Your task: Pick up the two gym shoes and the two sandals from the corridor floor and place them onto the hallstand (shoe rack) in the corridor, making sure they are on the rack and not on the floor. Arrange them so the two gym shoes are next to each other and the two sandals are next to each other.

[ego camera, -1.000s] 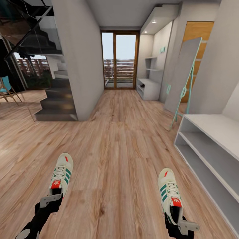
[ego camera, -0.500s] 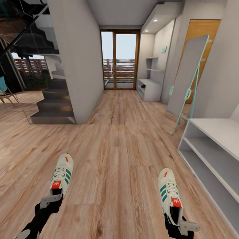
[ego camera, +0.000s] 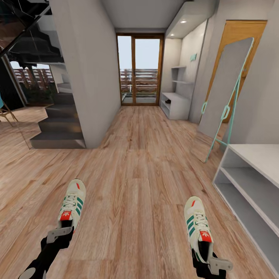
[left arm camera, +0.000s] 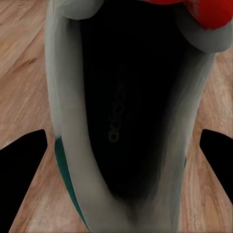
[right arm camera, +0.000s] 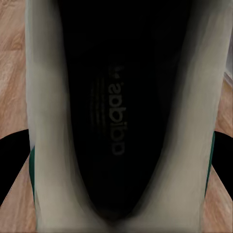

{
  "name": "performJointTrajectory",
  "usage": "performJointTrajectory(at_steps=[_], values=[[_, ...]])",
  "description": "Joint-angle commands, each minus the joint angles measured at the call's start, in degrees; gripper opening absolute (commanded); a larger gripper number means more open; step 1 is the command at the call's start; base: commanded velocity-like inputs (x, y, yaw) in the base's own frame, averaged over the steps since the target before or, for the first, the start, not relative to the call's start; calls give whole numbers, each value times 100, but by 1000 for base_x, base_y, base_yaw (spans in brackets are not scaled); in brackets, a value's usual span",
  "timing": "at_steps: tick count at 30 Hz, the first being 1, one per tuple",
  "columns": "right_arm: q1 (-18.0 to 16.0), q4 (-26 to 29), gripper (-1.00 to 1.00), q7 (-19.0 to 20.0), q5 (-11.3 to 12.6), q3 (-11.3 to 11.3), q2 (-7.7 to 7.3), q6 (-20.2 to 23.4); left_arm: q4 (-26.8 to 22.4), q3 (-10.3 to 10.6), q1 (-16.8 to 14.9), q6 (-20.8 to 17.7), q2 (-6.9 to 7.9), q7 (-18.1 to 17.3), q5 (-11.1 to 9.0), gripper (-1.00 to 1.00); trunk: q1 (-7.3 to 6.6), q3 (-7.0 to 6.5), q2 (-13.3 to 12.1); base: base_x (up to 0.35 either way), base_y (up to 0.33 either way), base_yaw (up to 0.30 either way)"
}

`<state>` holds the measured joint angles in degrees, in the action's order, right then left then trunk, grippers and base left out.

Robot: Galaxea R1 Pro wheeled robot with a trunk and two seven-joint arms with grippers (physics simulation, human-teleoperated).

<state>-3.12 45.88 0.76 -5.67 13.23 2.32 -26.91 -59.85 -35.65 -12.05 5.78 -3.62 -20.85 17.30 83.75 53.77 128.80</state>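
- Gym shoes both carried: left shoe (ego camera: 71, 205) in the left gripper (ego camera: 58, 235), right shoe (ego camera: 198, 226) in the right gripper (ego camera: 212, 262), toes forward, apart from each other, above the corridor floor (ego camera: 135, 174).
- Whole head view shifted versus the earlier pictures: near white bench unit (ego camera: 252, 186) slid rightward and further out of frame, mirror (ego camera: 223, 97) looms larger, staircase (ego camera: 58, 128) moved toward the left edge (camera and base moving, not the things).
- Shoes and arms unchanged in frame, so grips look stable during transit.
- Hallstand (ego camera: 176, 101) at the far right end of the corridor beside the glass door (ego camera: 139, 69), well apart; probably mid-approach, placing not yet begun.
- Left wrist view: shoe opening (left arm camera: 131, 107) between dark fingers (left arm camera: 22, 170), clamped on the heel.
- Right wrist view: insole (right arm camera: 116, 116) close up, dark fingertips (right arm camera: 12, 160) at the sides, clamped likewise (exact opening width hard to judge).
- Sandals: something dark on the hallstand's lower tier, too small to tell.
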Motion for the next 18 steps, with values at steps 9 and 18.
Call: performJointTrajectory(at_steps=[9, 18], values=[[-4, -24, -100, 12, -57, 31, 5, -16, -13, -38, -8, 37, -7, -42, 50, -100, 2, 5, 2, 339, 0, 0], [-4, -27, -100, 12, -57, 31, 4, -16, -24, -38, -8, 37, -7, -42, 51, -100, 2, 5, 2, 339, 0, 0]])
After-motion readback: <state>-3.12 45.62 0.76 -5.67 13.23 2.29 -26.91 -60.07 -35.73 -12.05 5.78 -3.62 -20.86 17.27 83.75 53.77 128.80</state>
